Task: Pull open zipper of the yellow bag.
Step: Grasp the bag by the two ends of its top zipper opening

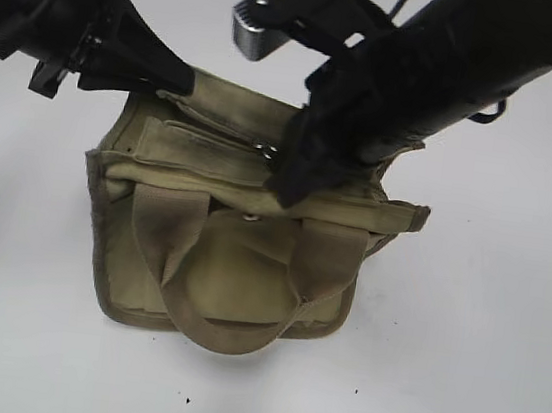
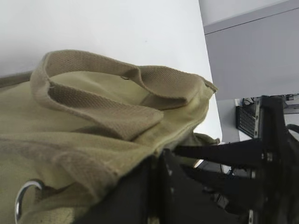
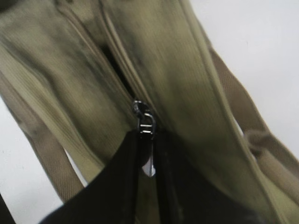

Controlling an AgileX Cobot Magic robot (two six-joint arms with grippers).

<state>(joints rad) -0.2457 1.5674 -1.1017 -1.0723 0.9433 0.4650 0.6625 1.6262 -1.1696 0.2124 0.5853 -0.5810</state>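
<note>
My right wrist camera showed the right gripper (image 3: 148,161) pinched on the zipper (image 3: 122,77) pull tab (image 3: 148,154), hidden in the exterior view. My left gripper (image 1: 176,78) clamped shut on the yellow bag (image 1: 226,281) at its far left corner.

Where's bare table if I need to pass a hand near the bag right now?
Bare table lies right of the yellow bag, left of it, and in front of its handles. Crowded: the bag's top, where the right tool pinches the zipper pull and the left tool grips the rear corner.
</note>
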